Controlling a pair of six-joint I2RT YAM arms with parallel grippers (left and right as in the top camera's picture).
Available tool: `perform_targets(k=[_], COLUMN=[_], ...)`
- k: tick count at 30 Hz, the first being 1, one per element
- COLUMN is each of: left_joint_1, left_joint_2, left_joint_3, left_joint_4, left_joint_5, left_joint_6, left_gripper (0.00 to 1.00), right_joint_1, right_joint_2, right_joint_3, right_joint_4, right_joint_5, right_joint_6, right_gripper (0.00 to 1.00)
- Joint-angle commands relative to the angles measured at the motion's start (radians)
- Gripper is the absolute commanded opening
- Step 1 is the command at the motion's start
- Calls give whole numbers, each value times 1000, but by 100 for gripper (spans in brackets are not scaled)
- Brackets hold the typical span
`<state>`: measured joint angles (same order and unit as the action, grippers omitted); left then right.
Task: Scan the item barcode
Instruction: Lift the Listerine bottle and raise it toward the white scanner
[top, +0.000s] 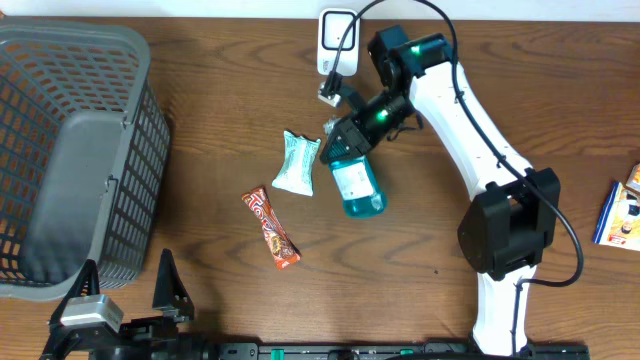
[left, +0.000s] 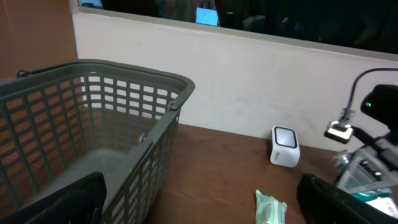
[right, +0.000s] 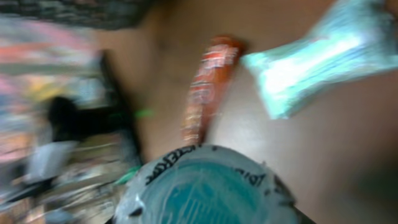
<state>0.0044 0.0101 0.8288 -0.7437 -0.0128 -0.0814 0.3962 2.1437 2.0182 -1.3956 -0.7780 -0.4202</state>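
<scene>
Gripped the teal bottle (top: 357, 185) in the right jaws, over the brown wooden counter (top: 400, 285), near the white scanner (top: 338, 42). Held the left jaws wide at the near edge, beside the grey basket (top: 140, 170). Backed by a white wall (left: 249, 81).

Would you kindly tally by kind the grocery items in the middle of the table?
teal bottle: 1
pale green packet: 1
red snack bar: 1
Total: 3
</scene>
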Motion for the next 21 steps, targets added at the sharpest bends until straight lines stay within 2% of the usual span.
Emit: perform_targets(k=[1, 4, 12, 21], left_joint_1=[-3, -3, -3, -3], left_joint_2=[-7, -7, -7, -7], left_joint_3=[-6, -6, -6, -6], left_joint_4=[4, 3, 3, 3], left_joint_5=[1, 1, 1, 2], left_joint_6=[2, 2, 2, 2], left_gripper=[98, 98, 98, 98], right_joint_1=[49, 92, 163, 174], right_joint_2=[-42, -42, -14, 66], right_joint_3=[8, 8, 8, 8], right_joint_4=[116, 241, 455, 690], right_joint_5=[328, 576, 995, 1259], right_joint_6=[214, 271, 274, 172], right_gripper=[1, 1, 1, 1])
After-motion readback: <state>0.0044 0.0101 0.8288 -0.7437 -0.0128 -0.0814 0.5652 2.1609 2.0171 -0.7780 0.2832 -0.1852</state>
